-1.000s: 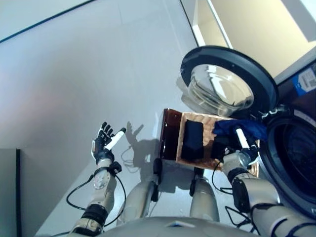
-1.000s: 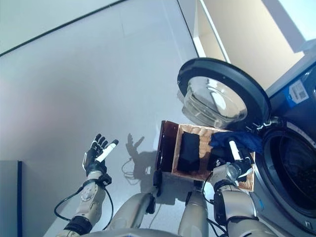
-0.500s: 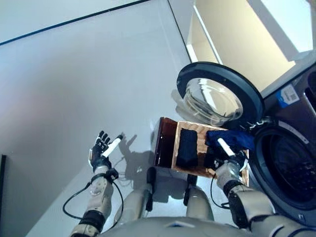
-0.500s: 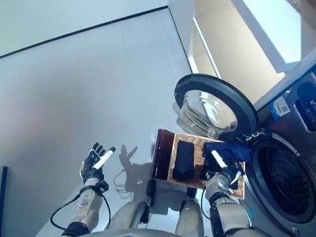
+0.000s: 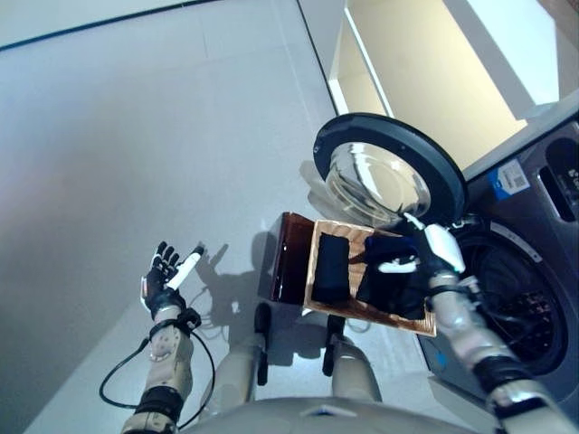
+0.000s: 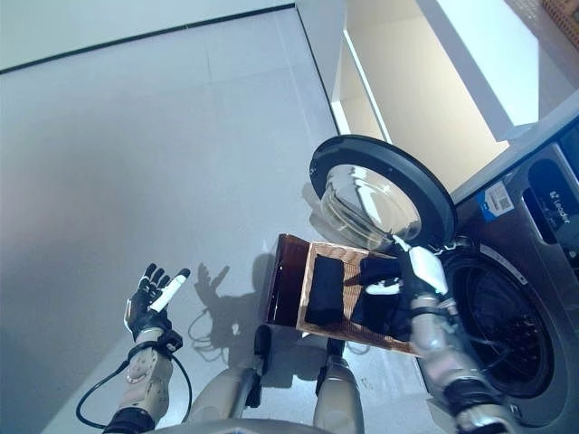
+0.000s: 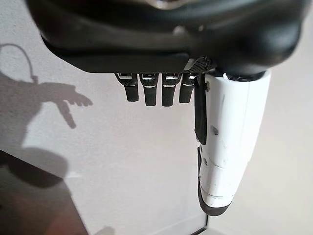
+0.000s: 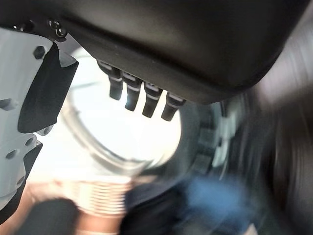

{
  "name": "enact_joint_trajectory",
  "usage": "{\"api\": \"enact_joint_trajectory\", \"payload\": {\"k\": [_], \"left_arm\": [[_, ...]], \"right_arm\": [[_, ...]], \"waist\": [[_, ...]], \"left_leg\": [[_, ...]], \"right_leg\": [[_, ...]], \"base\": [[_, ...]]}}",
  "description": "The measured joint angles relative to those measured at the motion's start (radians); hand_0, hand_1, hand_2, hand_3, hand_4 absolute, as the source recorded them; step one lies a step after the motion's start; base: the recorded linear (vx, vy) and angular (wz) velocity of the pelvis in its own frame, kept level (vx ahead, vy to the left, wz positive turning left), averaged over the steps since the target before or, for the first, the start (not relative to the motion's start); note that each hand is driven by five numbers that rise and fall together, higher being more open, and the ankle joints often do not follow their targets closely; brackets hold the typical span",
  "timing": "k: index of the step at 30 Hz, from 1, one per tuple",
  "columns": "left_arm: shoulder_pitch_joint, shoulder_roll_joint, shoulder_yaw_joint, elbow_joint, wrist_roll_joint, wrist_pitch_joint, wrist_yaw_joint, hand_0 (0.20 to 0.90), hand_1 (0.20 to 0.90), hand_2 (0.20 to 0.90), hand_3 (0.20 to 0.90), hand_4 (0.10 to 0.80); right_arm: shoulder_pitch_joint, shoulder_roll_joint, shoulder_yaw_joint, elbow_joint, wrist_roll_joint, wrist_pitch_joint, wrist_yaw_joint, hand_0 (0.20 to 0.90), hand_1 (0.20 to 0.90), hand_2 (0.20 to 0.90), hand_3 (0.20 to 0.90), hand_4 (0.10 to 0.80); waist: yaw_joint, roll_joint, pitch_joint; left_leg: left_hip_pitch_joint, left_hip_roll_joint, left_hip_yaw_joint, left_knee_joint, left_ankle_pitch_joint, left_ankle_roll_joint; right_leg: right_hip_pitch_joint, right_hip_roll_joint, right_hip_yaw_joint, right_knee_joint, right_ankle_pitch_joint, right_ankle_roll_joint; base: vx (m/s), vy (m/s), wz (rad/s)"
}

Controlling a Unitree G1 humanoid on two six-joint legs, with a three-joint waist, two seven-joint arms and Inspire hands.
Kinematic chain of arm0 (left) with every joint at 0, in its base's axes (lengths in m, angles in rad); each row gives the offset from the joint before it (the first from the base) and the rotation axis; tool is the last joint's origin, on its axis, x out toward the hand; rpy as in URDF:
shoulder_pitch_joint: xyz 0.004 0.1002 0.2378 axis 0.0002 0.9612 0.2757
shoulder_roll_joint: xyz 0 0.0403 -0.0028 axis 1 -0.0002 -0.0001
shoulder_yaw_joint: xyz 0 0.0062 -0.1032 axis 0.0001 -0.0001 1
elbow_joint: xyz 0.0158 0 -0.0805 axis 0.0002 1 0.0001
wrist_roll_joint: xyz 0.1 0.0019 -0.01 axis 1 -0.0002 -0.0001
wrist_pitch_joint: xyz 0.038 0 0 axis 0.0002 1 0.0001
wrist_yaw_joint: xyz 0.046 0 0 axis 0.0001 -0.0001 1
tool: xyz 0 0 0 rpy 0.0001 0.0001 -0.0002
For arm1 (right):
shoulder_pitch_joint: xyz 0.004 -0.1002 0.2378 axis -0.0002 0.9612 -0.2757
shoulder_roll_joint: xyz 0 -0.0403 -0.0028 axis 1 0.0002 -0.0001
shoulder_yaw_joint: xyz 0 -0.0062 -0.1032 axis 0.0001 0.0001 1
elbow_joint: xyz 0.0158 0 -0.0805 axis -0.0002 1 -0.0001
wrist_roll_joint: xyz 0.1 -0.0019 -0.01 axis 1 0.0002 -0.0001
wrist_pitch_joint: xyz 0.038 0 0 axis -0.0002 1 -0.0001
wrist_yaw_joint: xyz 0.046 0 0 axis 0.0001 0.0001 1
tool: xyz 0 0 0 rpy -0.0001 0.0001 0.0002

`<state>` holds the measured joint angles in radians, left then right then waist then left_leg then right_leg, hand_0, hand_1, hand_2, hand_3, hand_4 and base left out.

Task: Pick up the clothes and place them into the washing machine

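Note:
A shallow wicker basket (image 5: 355, 260) rests on a low dark brown box (image 5: 291, 258) beside the washing machine. In it lie a black garment (image 5: 331, 268), a second dark garment (image 5: 384, 285) and a blue cloth (image 5: 387, 246) at the far side; the blue cloth also shows in the right wrist view (image 8: 215, 200). My right hand (image 5: 427, 251) hovers open and empty over the basket's right end, by the drum opening (image 5: 511, 294). Its fingers (image 8: 142, 98) are straight. My left hand (image 5: 166, 278) is open, raised over the floor at the left, holding nothing (image 7: 156, 90).
The machine's round door (image 5: 384, 174) stands open just behind the basket. The machine's dark front (image 5: 543, 181) fills the right side. A pale wall and skirting (image 5: 398, 63) run behind. Grey floor (image 5: 136, 136) lies to the left.
My right hand has risen from the basket's near edge and moved up over its right end, toward the drum. The camera has shifted. My left hand stays raised and open.

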<state>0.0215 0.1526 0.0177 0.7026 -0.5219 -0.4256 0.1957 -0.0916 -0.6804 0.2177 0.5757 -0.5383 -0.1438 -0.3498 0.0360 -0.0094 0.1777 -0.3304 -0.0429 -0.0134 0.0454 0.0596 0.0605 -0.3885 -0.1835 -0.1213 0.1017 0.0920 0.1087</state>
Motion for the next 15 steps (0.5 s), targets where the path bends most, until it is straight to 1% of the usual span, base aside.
{"api": "enact_joint_trajectory", "payload": {"k": [1,2,3,6,7,8,9,10,12,15], "left_arm": [[-0.001,0.001,-0.001,0.007,0.006,0.0,-0.002,0.9,0.9,0.9,0.9,0.8],[-0.001,0.001,-0.002,0.015,0.017,0.0,-0.012,0.9,0.9,0.9,0.9,0.8],[0.001,0.003,-0.003,0.014,0.019,0.0,-0.023,0.9,0.9,0.9,0.9,0.8],[-0.008,0.005,-0.003,0.014,0.029,-0.001,-0.024,0.9,0.9,0.9,0.9,0.8],[-0.012,0.006,-0.008,0.014,0.035,-0.001,-0.024,0.9,0.9,0.9,0.9,0.8],[-0.012,0.012,-0.022,0.005,0.035,-0.002,-0.022,0.9,0.9,0.9,0.9,0.8],[-0.017,0.017,-0.034,-0.007,0.036,-0.007,-0.023,0.9,0.9,0.9,0.9,0.8],[-0.026,0.018,-0.037,-0.012,0.037,-0.011,-0.023,0.9,0.9,0.9,0.9,0.8],[-0.049,0.02,-0.038,-0.03,0.036,-0.011,-0.019,0.9,0.9,0.9,0.9,0.8],[-0.07,0.023,-0.036,-0.116,0.038,-0.018,-0.008,0.9,0.9,0.9,0.9,0.8]], "right_arm": [[-0.001,-0.024,0.013,0.003,-0.043,-0.002,0.003,0.9,0.9,0.9,0.9,0.8],[0.001,-0.079,0.052,0.008,-0.146,-0.009,0.019,0.9,0.9,0.9,0.9,0.8],[0.006,-0.111,0.071,0.008,-0.223,-0.011,0.024,0.9,0.9,0.9,0.9,0.8],[0.001,-0.148,0.09,0.007,-0.317,-0.014,0.022,0.9,0.9,0.9,0.9,0.8],[-0.001,-0.148,0.093,0.021,-0.325,-0.014,0.019,0.9,0.9,0.9,0.9,0.8],[-0.017,-0.159,0.122,0.034,-0.341,-0.009,0.02,0.9,0.9,0.9,0.9,0.8],[-0.03,-0.179,0.14,0.036,-0.359,-0.012,0.02,0.9,0.9,0.9,0.9,0.8],[-0.042,-0.182,0.142,0.044,-0.359,-0.014,0.017,0.9,0.9,0.9,0.9,0.8],[-0.1,-0.185,0.173,0.084,-0.358,-0.005,0.017,0.9,0.9,0.9,0.9,0.8],[-0.175,-0.187,0.179,0.096,-0.356,-0.007,-0.001,0.9,0.9,0.9,0.9,0.8]], "waist": [[0.0,-0.003,0.002],[0.002,-0.003,0.002],[0.002,-0.005,0.004],[0.003,-0.006,0.007],[0.003,-0.007,0.007],[0.003,-0.007,0.011],[0.004,-0.007,0.013],[0.006,-0.006,0.021],[0.005,-0.006,0.063],[0.006,-0.005,0.136]], "left_leg": [[0.004,0.0,0.003,-0.002,0.0,0.0],[0.015,0.001,0.002,-0.013,0.0,-0.001],[0.023,0.002,0.002,-0.018,0.001,0.0],[0.022,0.005,0.003,-0.022,0.002,-0.001],[0.022,0.006,0.002,-0.023,0.002,-0.001],[0.015,0.006,0.002,-0.019,0.001,-0.003],[-0.013,0.006,0.001,-0.011,0.001,-0.003],[-0.029,0.007,0.0,-0.008,0.003,-0.005],[-0.057,0.009,-0.003,0.016,0.006,-0.008],[-0.126,0.013,-0.013,0.066,0.0,-0.019]], "right_leg": [[0.004,0.0,0.0,-0.006,0.002,0.0],[0.019,0.002,0.0,-0.023,0.008,0.002],[0.031,0.005,-0.001,-0.038,0.013,0.001],[0.029,0.009,-0.002,-0.042,0.013,0.001],[0.029,0.009,-0.002,-0.042,0.012,0.0],[0.024,0.01,-0.002,-0.04,0.012,-0.001],[-0.004,0.013,-0.003,-0.034,0.011,-0.001],[-0.017,0.012,-0.003,-0.033,0.013,0.0],[-0.04,0.019,-0.006,-0.017,0.015,-0.004],[-0.112,0.018,-0.012,0.057,-0.006,-0.021]], "base": [[-0.005,-0.029,-0.07],[-0.039,-0.033,-0.06],[-0.055,-0.023,-0.02],[-0.081,-0.025,-0.02],[-0.131,-0.038,0.0],[-0.135,-0.045,0.03],[-0.118,-0.048,0.03],[-0.089,-0.063,0.06],[-0.1,-0.07,0.08],[-0.09,-0.071,0.14]]}}
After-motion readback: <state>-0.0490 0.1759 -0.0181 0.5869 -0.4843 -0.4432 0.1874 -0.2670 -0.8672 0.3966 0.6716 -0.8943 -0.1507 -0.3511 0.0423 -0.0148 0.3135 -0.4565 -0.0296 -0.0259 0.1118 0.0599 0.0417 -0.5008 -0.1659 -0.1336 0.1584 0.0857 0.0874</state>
